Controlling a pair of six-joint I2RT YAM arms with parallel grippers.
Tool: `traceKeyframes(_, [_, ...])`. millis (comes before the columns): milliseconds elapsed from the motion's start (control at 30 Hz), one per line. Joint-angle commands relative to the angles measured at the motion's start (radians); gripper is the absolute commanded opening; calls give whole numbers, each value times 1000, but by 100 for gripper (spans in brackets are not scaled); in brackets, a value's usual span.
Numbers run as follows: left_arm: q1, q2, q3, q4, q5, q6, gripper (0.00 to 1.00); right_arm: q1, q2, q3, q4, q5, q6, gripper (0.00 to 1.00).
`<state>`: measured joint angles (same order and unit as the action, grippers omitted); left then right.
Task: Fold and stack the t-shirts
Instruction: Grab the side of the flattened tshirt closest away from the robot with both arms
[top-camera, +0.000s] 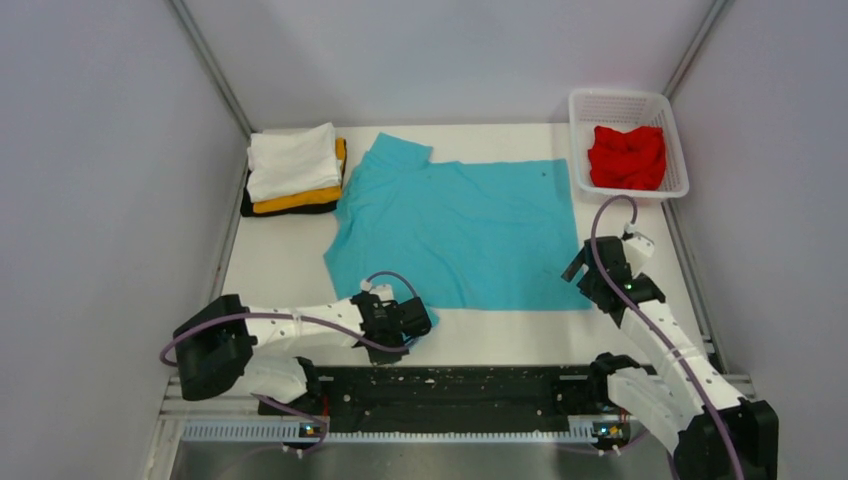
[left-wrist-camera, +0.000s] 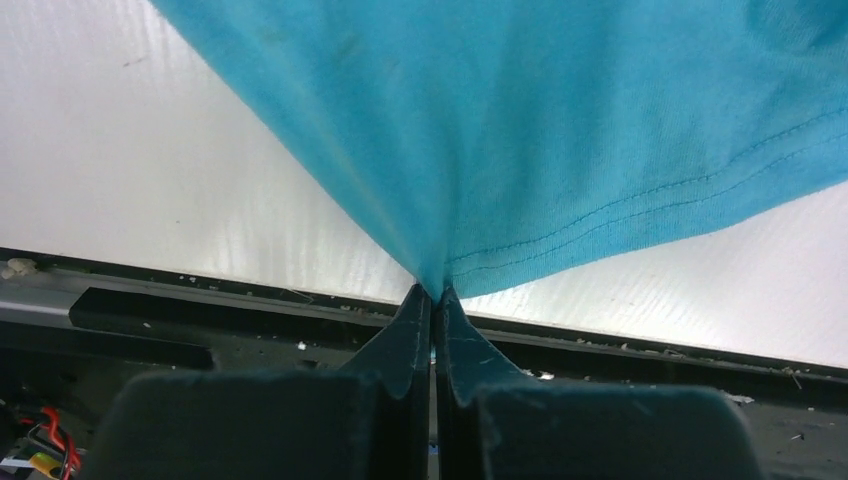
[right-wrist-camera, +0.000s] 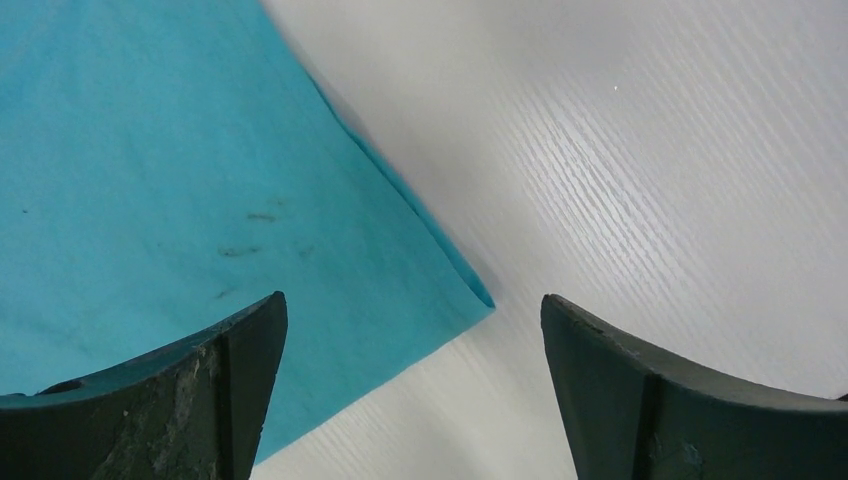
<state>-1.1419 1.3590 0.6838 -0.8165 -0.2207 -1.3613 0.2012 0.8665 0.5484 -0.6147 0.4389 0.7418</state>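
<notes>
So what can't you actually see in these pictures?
Top view: the black t-shirt is nearly all hidden under the white t-shirt and yellow t-shirt.
Left wrist view: the shut left gripper hides how much turquoise t-shirt it pinches.
Top view: the red t-shirt is bunched in the basket, its shape unreadable.

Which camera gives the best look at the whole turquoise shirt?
The top external view: the turquoise t-shirt lies spread flat, nearly all visible. Left wrist shows only its hem pinched in the shut left gripper; right wrist shows one corner beneath the open right gripper.
</notes>
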Motion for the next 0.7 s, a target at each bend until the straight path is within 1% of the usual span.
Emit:
traceKeyframes(0, [-2, -44, -114, -59, 31, -33, 0, -11, -12, -36, -11, -28, 71, 94])
traceKeyframes(100, [-2, -98, -139, -76, 35, -34, 0, -10, -9, -68, 16, -64, 70, 91])
traceKeyframes(200, [-2, -129, -140, -88, 21, -33, 0, -11, -3, -89, 19, -55, 87, 86])
traceKeyframes(300, [-2, -145, -132, -90, 16, -29, 0, -11, -4, -126, 59, -50, 98, 76])
traceKeyframes(367, [-2, -153, -130, -100, 21, -28, 0, -11, 0, -146, 94, -59, 87, 65])
traceKeyframes(467, [-2, -170, -132, -120, 25, -36, 0, -10, 19, -162, 118, -49, 86, 52])
traceKeyframes(600, [-2, -179, -124, -125, 11, -33, 0, -10, 51, -179, 152, -42, 92, 44])
traceKeyframes(667, [-2, -180, -115, -136, 4, -35, 0, -11, 69, -187, 171, -42, 94, 43])
